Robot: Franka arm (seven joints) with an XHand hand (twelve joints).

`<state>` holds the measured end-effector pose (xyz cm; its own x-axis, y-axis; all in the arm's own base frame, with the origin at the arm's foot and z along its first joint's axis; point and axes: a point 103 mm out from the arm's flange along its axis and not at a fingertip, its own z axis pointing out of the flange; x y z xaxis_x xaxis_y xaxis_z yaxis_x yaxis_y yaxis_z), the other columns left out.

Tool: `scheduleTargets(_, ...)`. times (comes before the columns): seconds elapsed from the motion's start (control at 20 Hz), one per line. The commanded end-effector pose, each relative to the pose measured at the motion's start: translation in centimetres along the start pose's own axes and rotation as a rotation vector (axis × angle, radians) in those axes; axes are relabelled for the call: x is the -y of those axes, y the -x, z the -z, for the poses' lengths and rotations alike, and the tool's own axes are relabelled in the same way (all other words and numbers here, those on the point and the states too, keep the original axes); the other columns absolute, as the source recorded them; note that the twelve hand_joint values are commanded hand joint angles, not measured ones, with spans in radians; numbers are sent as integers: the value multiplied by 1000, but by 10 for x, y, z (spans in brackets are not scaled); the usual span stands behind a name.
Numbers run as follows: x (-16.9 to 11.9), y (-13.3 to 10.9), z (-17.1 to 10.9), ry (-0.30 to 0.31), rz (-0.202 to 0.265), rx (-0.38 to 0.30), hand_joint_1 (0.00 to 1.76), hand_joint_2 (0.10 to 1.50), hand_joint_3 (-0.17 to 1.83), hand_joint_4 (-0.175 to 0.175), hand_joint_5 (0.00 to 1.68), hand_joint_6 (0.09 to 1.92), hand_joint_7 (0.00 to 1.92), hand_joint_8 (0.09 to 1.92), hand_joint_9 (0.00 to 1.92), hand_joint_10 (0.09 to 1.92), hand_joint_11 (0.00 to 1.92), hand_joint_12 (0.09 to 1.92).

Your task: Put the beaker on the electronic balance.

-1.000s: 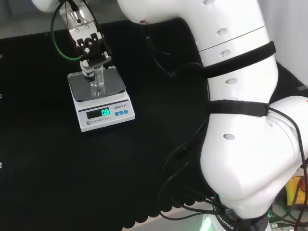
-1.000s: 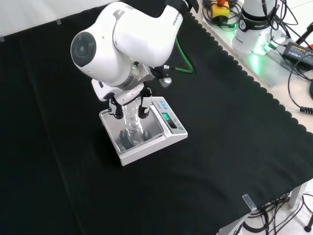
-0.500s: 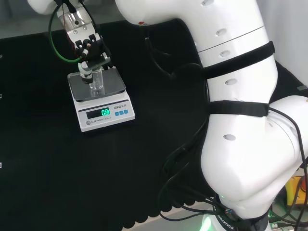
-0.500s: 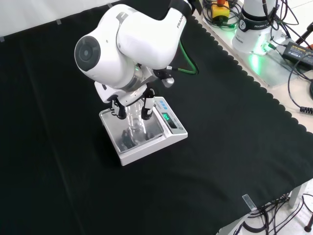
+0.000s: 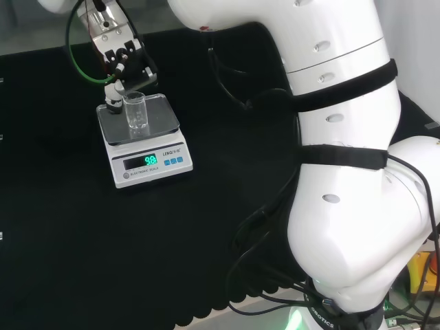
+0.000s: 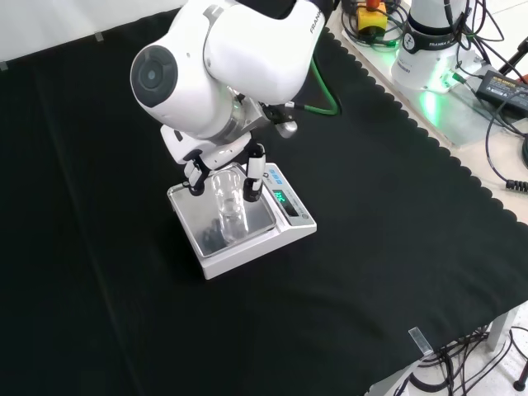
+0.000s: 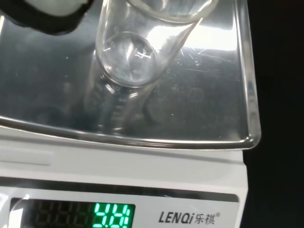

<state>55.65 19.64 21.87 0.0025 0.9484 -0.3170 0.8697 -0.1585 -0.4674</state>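
**Beaker parked on the balance**

Robot hand up behind the beaker, fingers spread either side of the rim, not gripping anything. Beaker upright on the electronic balance, mid-pan, long axis vertical, mouth up. Probably light, clear, slick and breakable, so best taken around the wall below the rim. Black worktop all around the balance.

bench: black cloth cover | directly on cloth: electronic balance, display lit
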Motion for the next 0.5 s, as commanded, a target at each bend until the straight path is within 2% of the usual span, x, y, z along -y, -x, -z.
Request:
scheduleTargets(0.05, 8, 8, 13, 12, -8, -1, 709, 689, 544, -155, 460, 125, 437, 689, 966, 87, 841, 1166)
scheduleTargets(0.3, 14, 28, 24, 18, -28, -88, 621, 706, 503, -155, 434, 87, 386, 716, 933, 87, 817, 1184)
scheduleTargets(0.5, 17, 41, 28, 25, -41, -117, 508, 745, 471, -155, 419, 87, 362, 727, 923, 87, 806, 1195)
